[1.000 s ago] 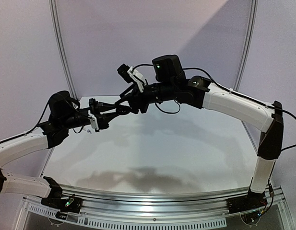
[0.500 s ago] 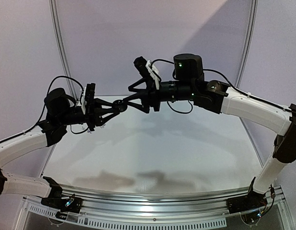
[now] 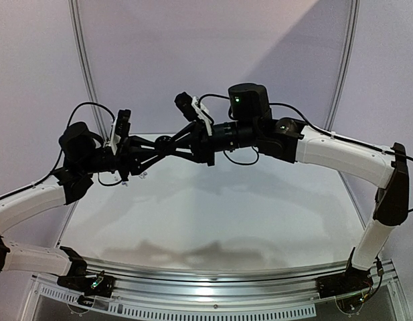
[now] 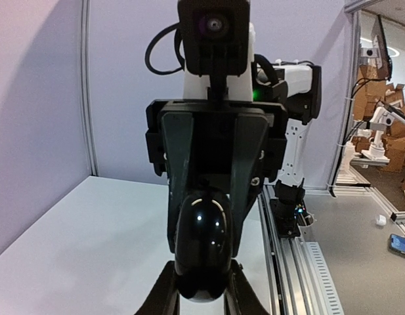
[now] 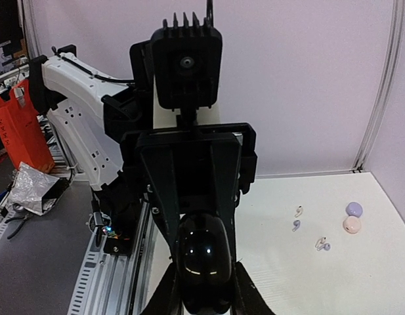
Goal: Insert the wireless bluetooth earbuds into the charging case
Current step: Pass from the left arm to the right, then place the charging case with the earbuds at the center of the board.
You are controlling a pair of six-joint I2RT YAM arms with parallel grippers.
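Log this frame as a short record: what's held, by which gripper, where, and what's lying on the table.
held item: black charging case, glossy, oval
left gripper: shut on the case
right gripper: facing the left one, apparently also shut on the case
position: both grippers meet in the air above the table
on table: earbuds lying loose, a lavender round case, a peach round case right beside it
earbud in held case: cannot tell

glossy blk case (image 4: 202, 239), matt wht table (image 4: 84, 243)
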